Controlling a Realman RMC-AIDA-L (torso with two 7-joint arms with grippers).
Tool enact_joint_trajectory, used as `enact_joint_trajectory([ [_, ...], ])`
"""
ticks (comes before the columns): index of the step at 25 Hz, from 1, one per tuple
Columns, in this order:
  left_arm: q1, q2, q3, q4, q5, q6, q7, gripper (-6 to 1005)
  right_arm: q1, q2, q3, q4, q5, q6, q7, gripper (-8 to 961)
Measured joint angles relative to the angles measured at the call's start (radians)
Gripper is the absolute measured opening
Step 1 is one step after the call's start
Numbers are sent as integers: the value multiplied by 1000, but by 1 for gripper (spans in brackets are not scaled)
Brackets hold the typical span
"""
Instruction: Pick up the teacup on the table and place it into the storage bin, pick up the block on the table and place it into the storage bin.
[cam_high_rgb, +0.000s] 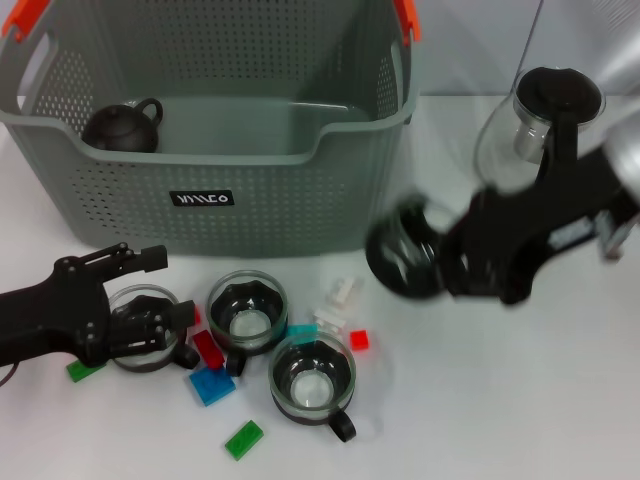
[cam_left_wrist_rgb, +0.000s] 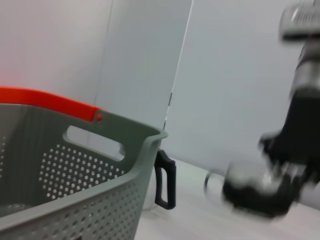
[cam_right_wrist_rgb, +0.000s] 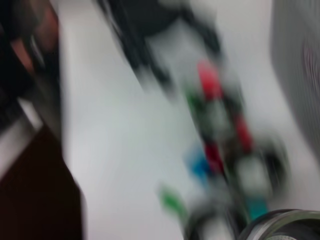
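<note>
The storage bin (cam_high_rgb: 215, 190) is grey-green and perforated, with orange handle clips, and stands at the back left; its corner (cam_left_wrist_rgb: 75, 165) fills the lower left of the left wrist view. My right gripper (cam_high_rgb: 425, 262) hovers just right of the bin's front corner, shut on a blurred glass teacup (cam_high_rgb: 403, 255) whose rim (cam_right_wrist_rgb: 285, 225) shows in the right wrist view. Three more teacups (cam_high_rgb: 247, 312) (cam_high_rgb: 312, 378) (cam_high_rgb: 143, 340) stand on the table in front of the bin. My left gripper (cam_high_rgb: 150, 328) lies over the leftmost one. Small blocks lie among the cups: red (cam_high_rgb: 207, 347), blue (cam_high_rgb: 211, 385), green (cam_high_rgb: 243, 439).
A dark clay teapot (cam_high_rgb: 122, 127) sits inside the bin at its left end. A glass teapot (cam_high_rgb: 545, 120) with a black lid stands at the back right, behind my right arm. More blocks lie nearby: red (cam_high_rgb: 359, 340), teal (cam_high_rgb: 302, 331), white (cam_high_rgb: 341, 296), green (cam_high_rgb: 80, 370).
</note>
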Motion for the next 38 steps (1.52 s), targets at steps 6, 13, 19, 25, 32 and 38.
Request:
enact_joint_trajectory([
  [6, -10, 0, 0, -15, -2, -15, 1, 841, -79, 5, 177, 22, 475, 93, -158, 49],
  [13, -26, 0, 2, -22, -3, -16, 1, 841, 7, -3, 47, 92, 545, 526, -98, 50],
  [19, -14, 0, 6, -23, 5, -1, 1, 842, 299, -9, 50, 275, 116, 718, 165, 50],
  [25, -24, 0, 54, -17, 52, 110, 0, 841, 537, 0, 50, 589, -216, 900, 270, 50],
  [32, -32, -15, 190, -13, 60, 133, -8, 842, 617, 4, -41, 817, -242, 1056, 274, 49],
  [38, -36, -18, 194, -17, 60, 117, -8, 841, 616, 12, -99, 892, -214, 1113, 256, 50],
])
